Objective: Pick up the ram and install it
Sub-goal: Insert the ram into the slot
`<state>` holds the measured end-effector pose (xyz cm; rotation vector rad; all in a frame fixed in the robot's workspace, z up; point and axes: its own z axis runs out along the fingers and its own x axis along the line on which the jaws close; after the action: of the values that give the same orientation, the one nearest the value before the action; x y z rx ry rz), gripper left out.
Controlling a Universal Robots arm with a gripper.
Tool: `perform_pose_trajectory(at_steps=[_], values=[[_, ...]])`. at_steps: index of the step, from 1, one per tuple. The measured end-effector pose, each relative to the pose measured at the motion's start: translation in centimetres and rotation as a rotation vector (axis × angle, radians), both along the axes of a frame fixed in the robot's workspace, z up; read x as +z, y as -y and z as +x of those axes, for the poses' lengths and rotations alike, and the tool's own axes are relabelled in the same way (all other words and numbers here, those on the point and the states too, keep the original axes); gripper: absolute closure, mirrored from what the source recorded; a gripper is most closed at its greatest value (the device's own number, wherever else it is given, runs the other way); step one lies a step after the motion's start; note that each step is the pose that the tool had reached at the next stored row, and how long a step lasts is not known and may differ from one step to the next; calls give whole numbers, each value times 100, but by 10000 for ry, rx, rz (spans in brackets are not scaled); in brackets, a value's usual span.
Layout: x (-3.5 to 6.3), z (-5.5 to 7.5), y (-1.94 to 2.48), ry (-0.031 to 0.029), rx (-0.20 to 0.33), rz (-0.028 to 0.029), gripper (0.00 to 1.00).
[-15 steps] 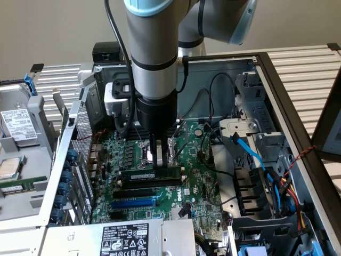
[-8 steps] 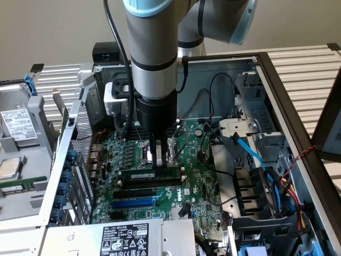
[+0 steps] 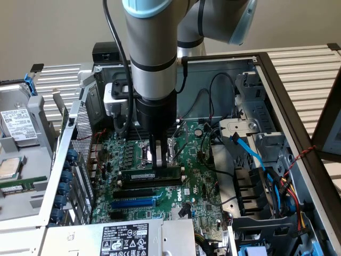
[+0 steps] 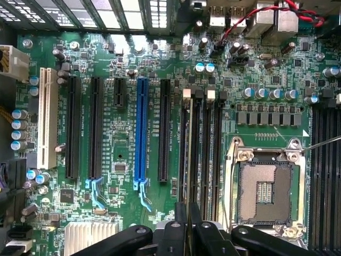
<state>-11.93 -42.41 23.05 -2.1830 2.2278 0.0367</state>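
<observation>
The motherboard [image 4: 122,138] is finished in green, the expansion slot [image 4: 141,133] in blue. The ram [image 3: 144,174] is coloured green, with a white sticker.

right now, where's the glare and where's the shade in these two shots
Exterior view: soft, even light, with one bright glint at the gripper just above the ram. Wrist view: the vent grille is washed out by backlight, the motherboard is evenly lit, and the gripper reads as a dark silhouette.
</observation>
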Motion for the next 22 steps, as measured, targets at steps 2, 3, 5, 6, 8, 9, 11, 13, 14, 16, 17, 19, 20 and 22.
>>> perform_pose_trajectory(at_steps=[2, 3, 5, 6, 8, 9, 11, 13, 14, 16, 17, 19, 20, 22], values=[[-3, -6, 0, 9, 0, 0, 87], [-4, -10, 0, 11, 1, 0, 87], [-5, -15, 0, 14, 1, -1, 87], [-6, -15, 0, 14, 2, -1, 87], [-6, -16, 0, 18, 1, -2, 87], [-7, -16, 0, 26, 1, 0, 87], [-7, -17, 0, 56, -1, 0, 87], [-7, -16, 0, 91, 1, 0, 87], [-7, -16, 0, 104, 1, -3, 87], [-6, -16, 0, 112, 1, -13, 87], [-6, -16, 1, 112, 1, -20, 87], [-6, -17, 0, 113, 11, -32, 87], [-7, -16, 0, 113, 24, -38, 87], [-6, -17, 0, 112, 51, -48, 87]])
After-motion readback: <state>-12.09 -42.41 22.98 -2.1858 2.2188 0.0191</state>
